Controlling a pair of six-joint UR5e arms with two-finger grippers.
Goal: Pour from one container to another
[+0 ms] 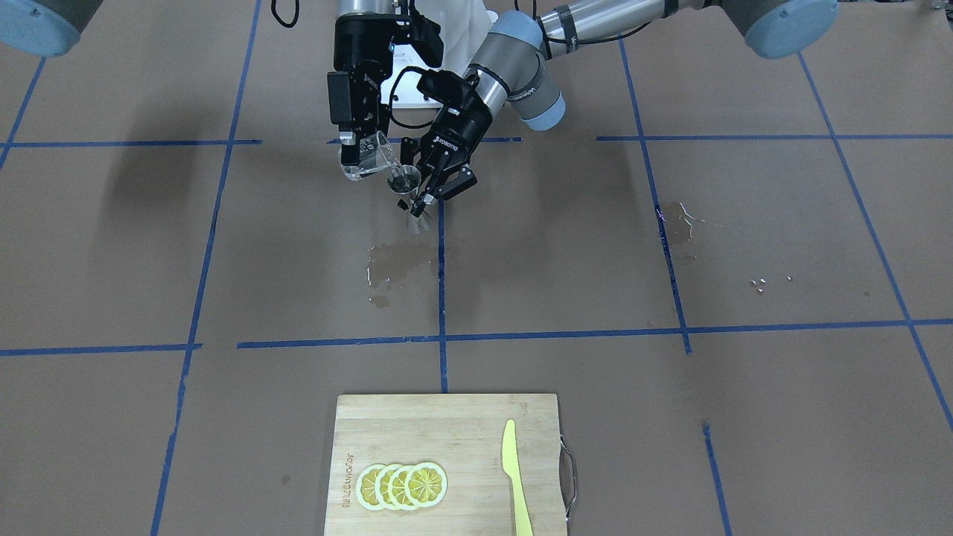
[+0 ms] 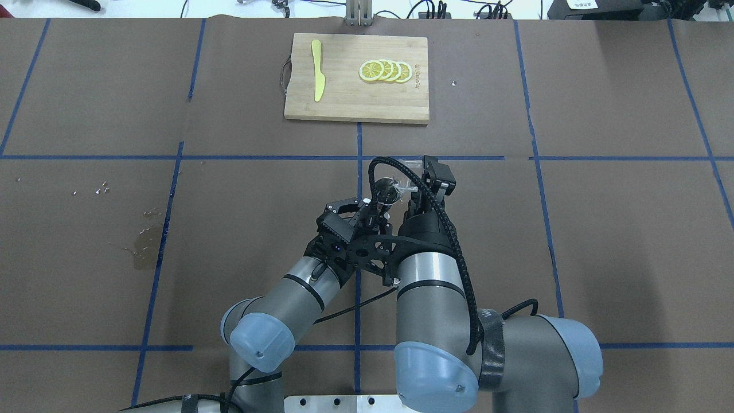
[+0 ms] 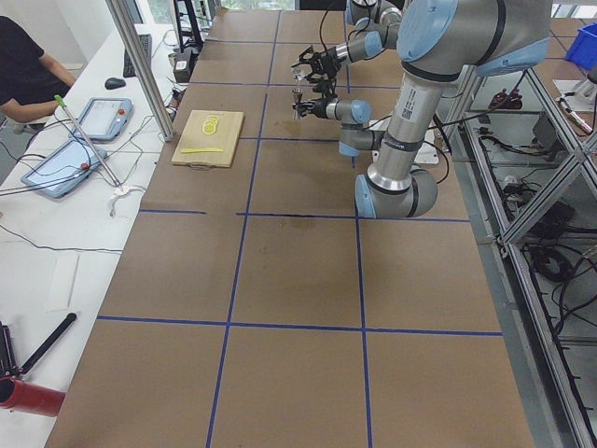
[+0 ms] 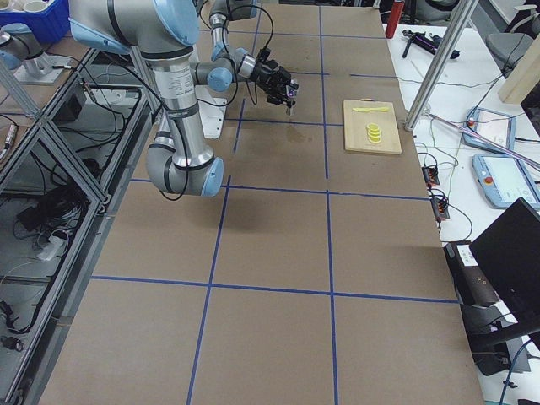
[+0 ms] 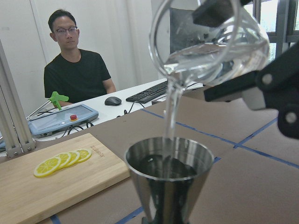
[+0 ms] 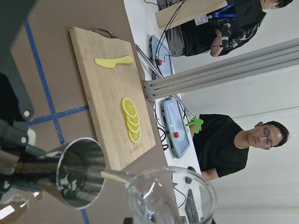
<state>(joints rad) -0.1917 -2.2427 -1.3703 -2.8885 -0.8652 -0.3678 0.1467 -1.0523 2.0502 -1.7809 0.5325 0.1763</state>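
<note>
Left wrist-mounted view tells it best. The glass cup (image 5: 210, 51) is tipped with its lip right over the mouth of the jigger (image 5: 168, 179), and a thin stream (image 5: 170, 109) lands inside the top cone on the glass side. The liquid sits below the rim, so I'd say there's some room left.

Right fingers (image 1: 347, 141) are clamped on the glass cup. Left fingers (image 1: 456, 186) are clamped on the jigger's narrow waist. Both are held off the tabletop (image 1: 595, 246), mid-width and toward the robot-side edge. The jigger's long axis is near upright, leaning a little in the front view.

What matters next is that lip-over-mouth line. The glass is on the right arm, so you'd roll that wrist back level and keep the left arm fixed. Drift the lip toward the cone's edge and it spills. A wet patch (image 1: 394, 264) already lies on the tabletop just below the pour.

Writing:
- The left gripper body looks to carry ROBOTIQ.
- The cutting board (image 1: 447, 424) at the operator-side edge has burnt-in lettering near the lemon slices (image 1: 402, 485), too small to read.
</note>
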